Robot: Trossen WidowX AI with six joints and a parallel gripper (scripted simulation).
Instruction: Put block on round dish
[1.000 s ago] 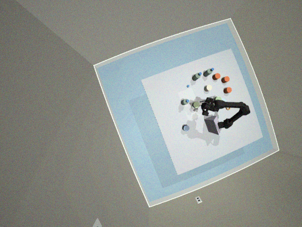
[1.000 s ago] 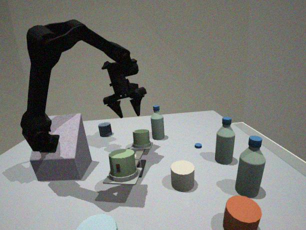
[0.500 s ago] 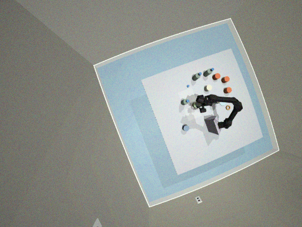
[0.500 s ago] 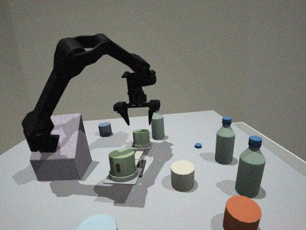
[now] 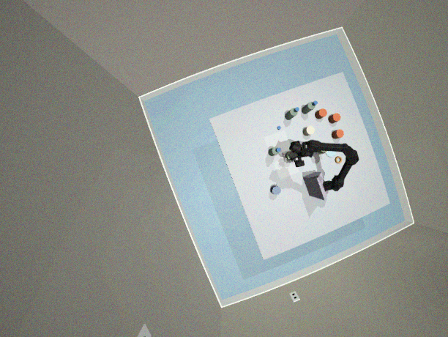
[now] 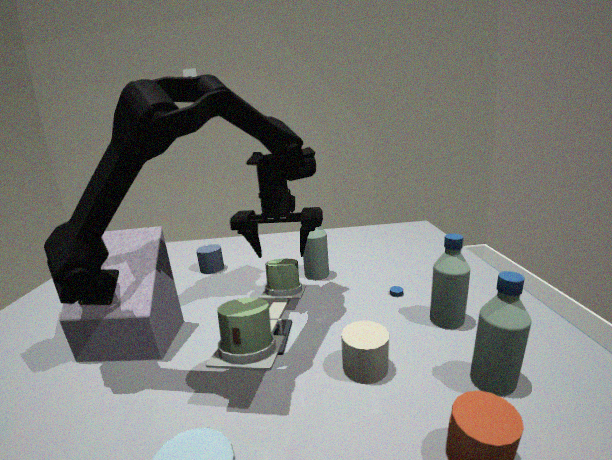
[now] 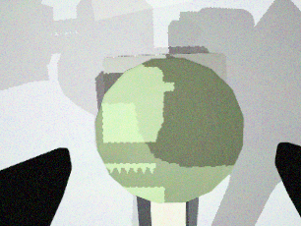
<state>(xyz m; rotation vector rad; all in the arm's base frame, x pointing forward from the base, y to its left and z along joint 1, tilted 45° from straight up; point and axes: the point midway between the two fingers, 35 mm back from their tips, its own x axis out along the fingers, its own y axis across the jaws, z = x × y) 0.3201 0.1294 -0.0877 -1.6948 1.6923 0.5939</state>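
My gripper (image 6: 281,256) is open and empty, pointing down just above the far green cup (image 6: 282,276) (image 7: 197,118), one finger on either side in the wrist view. That cup stands upright on the balance's far pan. The near green cup (image 6: 250,327), with a small dark red mark, stands upright on the near pan (image 6: 217,363). The cream beam (image 6: 276,310) (image 7: 168,214) joins the pans; the far end seems lower. The pale blue round dish (image 6: 195,447) (image 5: 331,154) lies in front of the near cup, with no cup seen above it. The block is not visible.
A bottle (image 6: 316,257) (image 5: 272,151) stands close behind the far cup. A cream cylinder (image 6: 365,352) (image 5: 310,130) stands beside the balance, with two more bottles, orange cylinders (image 6: 485,425) and a blue cap (image 6: 396,291) farther out. A mauve wedge (image 6: 115,337) sits by the arm base.
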